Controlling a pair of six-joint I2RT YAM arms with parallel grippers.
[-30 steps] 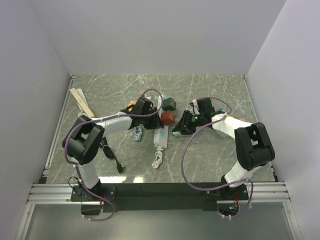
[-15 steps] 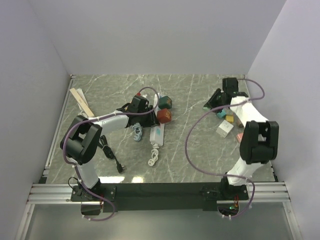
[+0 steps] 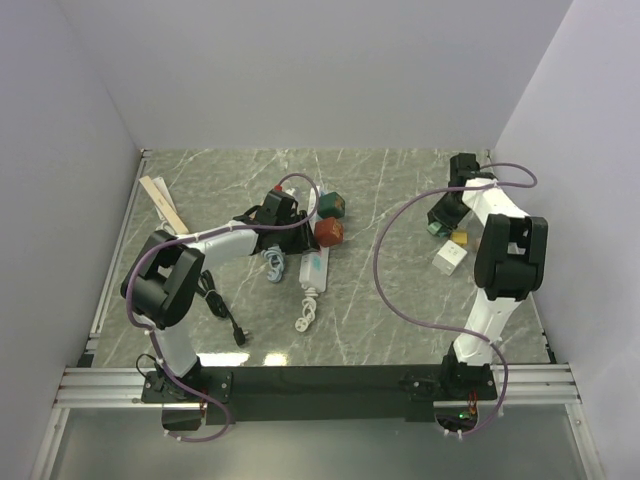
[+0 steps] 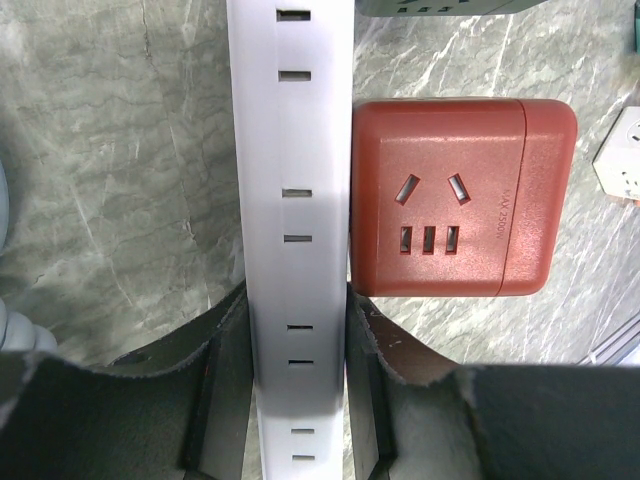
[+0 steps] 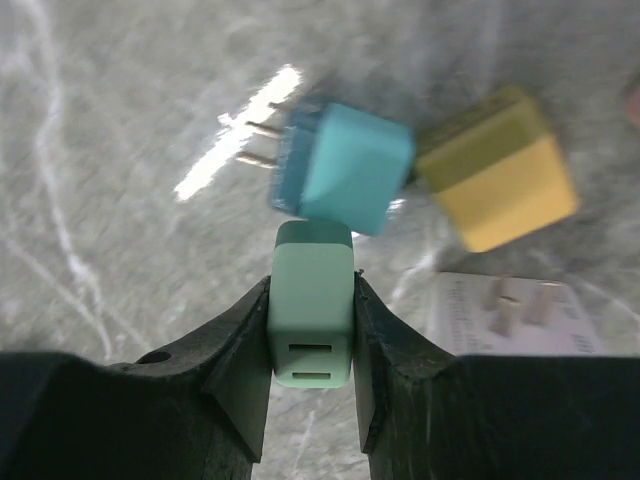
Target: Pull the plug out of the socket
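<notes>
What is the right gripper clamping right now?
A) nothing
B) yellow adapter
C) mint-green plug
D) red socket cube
C: the right wrist view shows the right gripper shut on the mint-green plug, the yellow adapter lying free beyond it; the left gripper grips the white power strip.

Mint-green plug (image 5: 311,310) is free of the flat white socket strip (image 4: 295,150).

1. The table (image 3: 220,180) is grey-green marble with pale veins.
2. The power strip (image 4: 292,200) is white, and the cube socket (image 4: 450,200) is red.
3. The plug (image 5: 311,315) is mint green.
4. Near it lie a blue adapter (image 5: 350,165), a yellow adapter (image 5: 505,175) and a white adapter (image 5: 510,315).
</notes>
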